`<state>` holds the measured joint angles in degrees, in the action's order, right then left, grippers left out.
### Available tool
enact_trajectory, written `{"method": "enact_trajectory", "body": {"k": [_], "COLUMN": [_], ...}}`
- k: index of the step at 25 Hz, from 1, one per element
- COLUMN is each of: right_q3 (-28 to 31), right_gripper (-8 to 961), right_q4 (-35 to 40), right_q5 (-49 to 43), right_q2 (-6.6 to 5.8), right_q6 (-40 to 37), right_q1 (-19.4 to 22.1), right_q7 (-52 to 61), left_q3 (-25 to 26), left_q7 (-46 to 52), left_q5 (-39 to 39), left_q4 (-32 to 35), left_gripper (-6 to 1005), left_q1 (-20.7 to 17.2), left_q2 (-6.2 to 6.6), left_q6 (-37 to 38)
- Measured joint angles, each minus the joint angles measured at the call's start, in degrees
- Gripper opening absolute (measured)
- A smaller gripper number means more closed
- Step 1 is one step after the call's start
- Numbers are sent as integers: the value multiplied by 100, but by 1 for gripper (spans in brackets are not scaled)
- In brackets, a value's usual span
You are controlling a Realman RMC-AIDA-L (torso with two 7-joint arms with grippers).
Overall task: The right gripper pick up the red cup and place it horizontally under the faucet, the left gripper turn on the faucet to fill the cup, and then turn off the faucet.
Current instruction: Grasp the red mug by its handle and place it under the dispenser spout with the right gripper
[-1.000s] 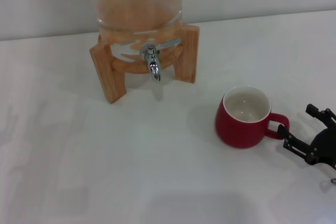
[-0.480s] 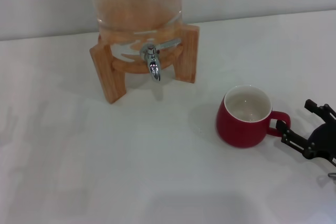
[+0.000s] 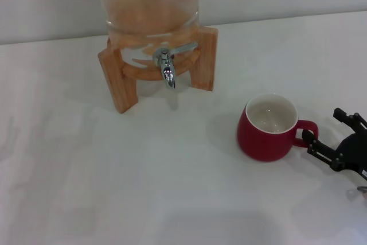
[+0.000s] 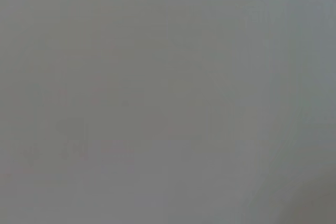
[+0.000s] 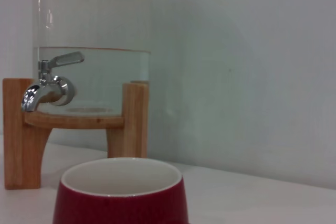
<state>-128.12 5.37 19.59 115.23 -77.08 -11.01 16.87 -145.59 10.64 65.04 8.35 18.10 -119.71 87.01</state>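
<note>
The cup stands upright on the worktop, well right of the faucet and nearer us, handle inside the right pincer's wide fingers, which should close squarely before lifting.

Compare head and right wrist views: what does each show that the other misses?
Head only: the right gripper, fingers spread at the red cup's handle, and the cup's spot on the table, right of the faucet. Right wrist only: the water line in the glass dispenser. Both: the red cup upright and empty, the faucet and the wooden stand.
</note>
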Motion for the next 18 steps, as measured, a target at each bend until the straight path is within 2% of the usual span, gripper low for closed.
{"method": "enact_trajectory", "body": {"k": [18], "right_q3": [15], "right_gripper": [784], "right_q4": [70], "right_q5": [167], "right_q2": [0], "right_q6": [179], "right_q1": [-91], "right_q7": [-167], "left_q3": [-5], "left_q7": [0], "left_q5": [0], "left_q4": [10], "left_gripper": [830], "left_q1": [11], "left_q2": [0], "left_q6": [-4]}}
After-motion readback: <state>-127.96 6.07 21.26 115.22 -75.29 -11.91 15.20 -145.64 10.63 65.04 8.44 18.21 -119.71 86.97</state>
